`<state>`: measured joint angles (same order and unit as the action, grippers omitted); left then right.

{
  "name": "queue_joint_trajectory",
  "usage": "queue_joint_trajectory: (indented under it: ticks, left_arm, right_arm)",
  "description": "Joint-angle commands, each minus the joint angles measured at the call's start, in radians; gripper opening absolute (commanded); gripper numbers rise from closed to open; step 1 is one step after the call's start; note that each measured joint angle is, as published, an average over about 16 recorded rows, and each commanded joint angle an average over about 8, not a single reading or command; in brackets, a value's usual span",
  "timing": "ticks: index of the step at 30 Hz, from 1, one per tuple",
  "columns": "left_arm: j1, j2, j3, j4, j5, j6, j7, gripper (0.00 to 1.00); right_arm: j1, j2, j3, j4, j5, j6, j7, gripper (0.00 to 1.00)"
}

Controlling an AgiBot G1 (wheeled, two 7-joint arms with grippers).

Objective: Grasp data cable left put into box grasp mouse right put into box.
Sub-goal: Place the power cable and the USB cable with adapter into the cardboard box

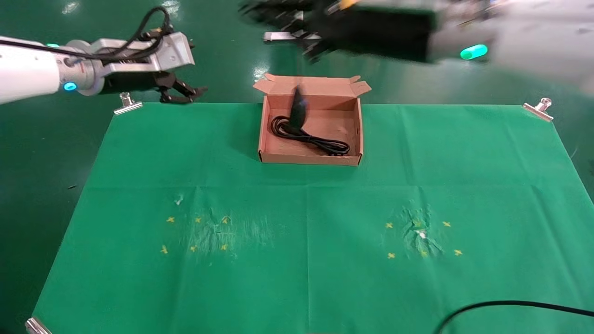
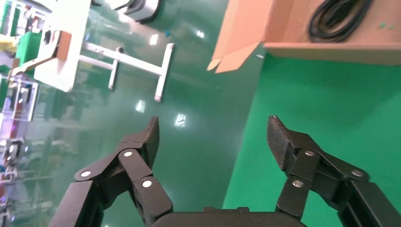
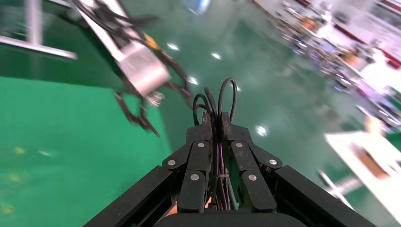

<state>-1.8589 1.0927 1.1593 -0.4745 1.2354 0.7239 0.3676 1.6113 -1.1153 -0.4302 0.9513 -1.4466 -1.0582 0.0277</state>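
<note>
The right wrist view alone shows the right gripper (image 3: 217, 124) pinching the mouse's thin cord (image 3: 215, 99). In the head view the mouse (image 1: 297, 110) hangs over the box (image 1: 311, 159), above the data cable (image 1: 306, 134). The left gripper (image 2: 213, 135), fingers spread, hovers beyond the desk (image 1: 306, 241).

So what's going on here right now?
The right gripper, shut on the thin black cord of the small black oval mouse, dangles the mouse over the shallow brown cardboard box. The thick black coiled data cable already lies inside. The left gripper hovers open and empty off the green table's far left corner.

Glossy green floor (image 1: 222, 55), reflected lights
</note>
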Motion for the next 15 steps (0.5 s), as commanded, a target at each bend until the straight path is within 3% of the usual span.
queue_joint_trajectory:
  ticks: [1, 7, 15]
  left_arm:
    - [-0.001, -0.023, 0.006, -0.029, 0.009, -0.004, -0.022, 1.0]
    - [0.009, -0.056, 0.03, -0.117, 0.043, -0.037, -0.1, 1.0]
    - [0.015, -0.091, 0.06, -0.211, 0.089, -0.074, -0.196, 1.0]
  right_arm:
    - [0.002, -0.053, -0.016, -0.037, 0.001, -0.003, -0.04, 0.0]
    - [0.011, -0.121, -0.032, -0.179, -0.005, 0.001, -0.139, 0.0]
    - [0.04, -0.126, 0.011, -0.277, 0.074, -0.052, -0.222, 0.0]
